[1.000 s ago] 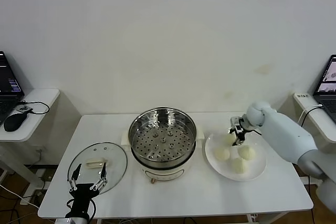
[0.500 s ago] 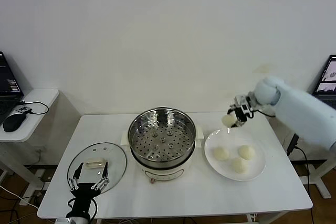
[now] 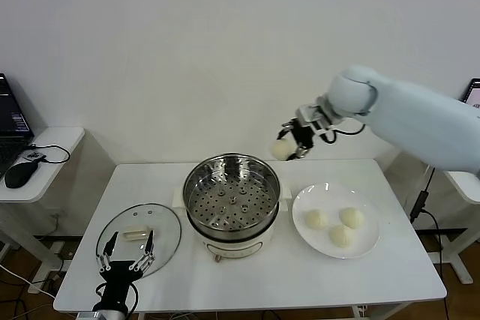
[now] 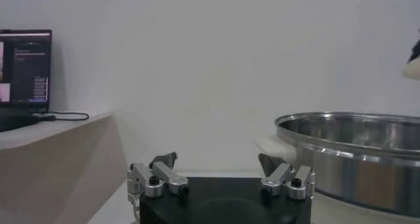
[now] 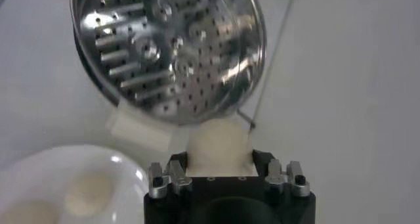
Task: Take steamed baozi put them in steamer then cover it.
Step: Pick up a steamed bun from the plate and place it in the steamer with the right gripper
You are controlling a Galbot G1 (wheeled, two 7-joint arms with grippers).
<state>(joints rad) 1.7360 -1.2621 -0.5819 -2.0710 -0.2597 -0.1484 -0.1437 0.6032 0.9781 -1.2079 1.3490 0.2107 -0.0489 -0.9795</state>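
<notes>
Now, item 1: right gripper [image 3: 291,145], raised in the air beyond the far right rim of the steamer [image 3: 232,196], its fingers partly closed around 1 steamed baozi [image 3: 282,149]; in the right wrist view the bun [image 5: 220,146] sits between the fingers with the perforated tray below and ahead of it. Change noted: a second ago this gripper was down at the white plate [image 3: 369,238] among 4 buns; half a second ago it had lifted 1 clear of the plate's far edge; it has since carried it up and toward the pot. Meaning for the task, as I judge it: the first bun is picked and in transit, the drop into the tray not yet done. Item 2: 3 baozi [image 3: 336,225] left on the plate, which stands near the table's right edge, just beside the steamer. Item 3: steamer, centre of the tabletop [image 3: 300,279], tray bare, no bun inside. Item 4: cover [image 3: 139,236], lying flat near the table's front left corner, handle up, well apart from the held bun. Item 5: left gripper [image 3: 126,251], parked at the table's front edge over the near side of the cover, fingers spread wide, holding nothing, unmoved over the second.
</notes>
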